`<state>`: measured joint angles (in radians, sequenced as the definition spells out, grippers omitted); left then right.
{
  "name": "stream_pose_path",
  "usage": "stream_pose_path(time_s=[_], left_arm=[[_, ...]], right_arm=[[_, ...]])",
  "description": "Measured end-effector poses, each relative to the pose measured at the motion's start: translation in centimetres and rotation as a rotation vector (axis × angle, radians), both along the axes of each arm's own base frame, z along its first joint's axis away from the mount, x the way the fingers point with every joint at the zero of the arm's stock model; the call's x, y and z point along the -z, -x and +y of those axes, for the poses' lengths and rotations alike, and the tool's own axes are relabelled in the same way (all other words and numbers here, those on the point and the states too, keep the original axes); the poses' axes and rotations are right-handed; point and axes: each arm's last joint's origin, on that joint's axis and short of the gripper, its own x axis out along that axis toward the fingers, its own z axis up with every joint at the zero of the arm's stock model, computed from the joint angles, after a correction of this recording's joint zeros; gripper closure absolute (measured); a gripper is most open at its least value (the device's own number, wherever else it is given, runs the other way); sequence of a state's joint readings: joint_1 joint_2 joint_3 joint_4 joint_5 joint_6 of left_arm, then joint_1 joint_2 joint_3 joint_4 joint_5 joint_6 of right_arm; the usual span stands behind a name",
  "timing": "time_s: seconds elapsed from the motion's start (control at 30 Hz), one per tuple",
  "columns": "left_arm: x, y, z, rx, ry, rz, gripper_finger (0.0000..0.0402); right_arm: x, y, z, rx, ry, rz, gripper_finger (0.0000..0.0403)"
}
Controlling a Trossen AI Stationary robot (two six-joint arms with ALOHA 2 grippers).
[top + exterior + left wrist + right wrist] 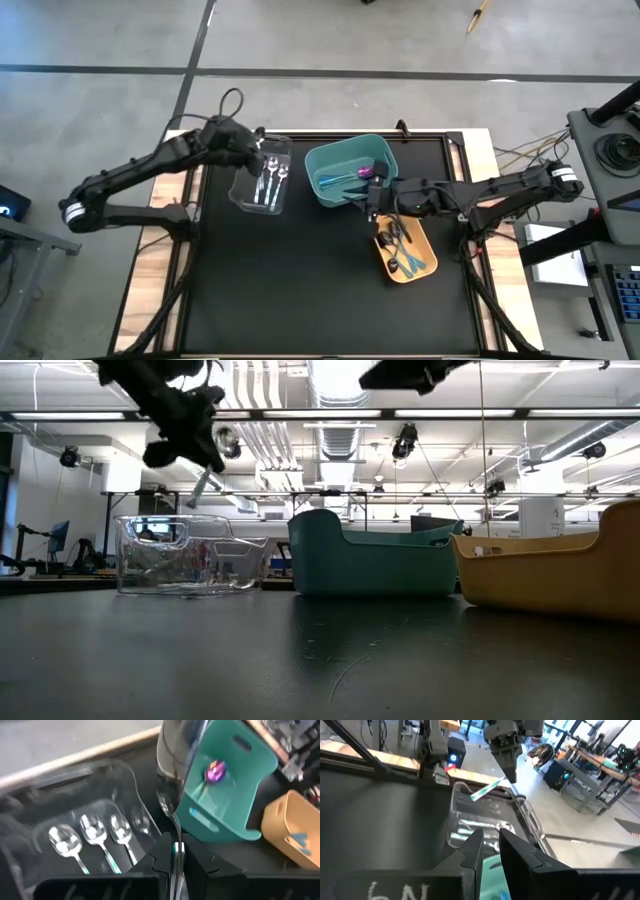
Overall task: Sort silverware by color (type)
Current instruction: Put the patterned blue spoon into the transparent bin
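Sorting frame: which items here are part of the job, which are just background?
Job:
- shiny silver spoon held by left gripper above clear plastic bin
- silver spoons in that bin
- purple-blue utensil in teal bin
- dark teal-handled utensils in orange bin
- right gripper

Background:
- cables beside the table

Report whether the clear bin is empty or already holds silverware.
Not empty. The clear bin holds several silver spoons lying side by side, bowls up; the left end effector, above it, grips one more.
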<state>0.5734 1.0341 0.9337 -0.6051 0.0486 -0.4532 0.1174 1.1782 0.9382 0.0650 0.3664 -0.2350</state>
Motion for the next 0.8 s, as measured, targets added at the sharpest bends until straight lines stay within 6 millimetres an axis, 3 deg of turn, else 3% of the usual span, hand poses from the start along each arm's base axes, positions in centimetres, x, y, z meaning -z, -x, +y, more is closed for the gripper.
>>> stream_pose_path(time_s=[0.33,0.8], left_arm=[[3.5,-1.1,2.8,-0.005,0.172,0.136,0.0393],[6.2,-2.4,4.8,-0.068,0.306,0.261,0.0387]], right_arm=[[0.0,0.3,-0.6,0.018,0.010,0.004,0.0351],[0.1,0.4,-0.6,0.014,0.024,0.016,0.0351]])
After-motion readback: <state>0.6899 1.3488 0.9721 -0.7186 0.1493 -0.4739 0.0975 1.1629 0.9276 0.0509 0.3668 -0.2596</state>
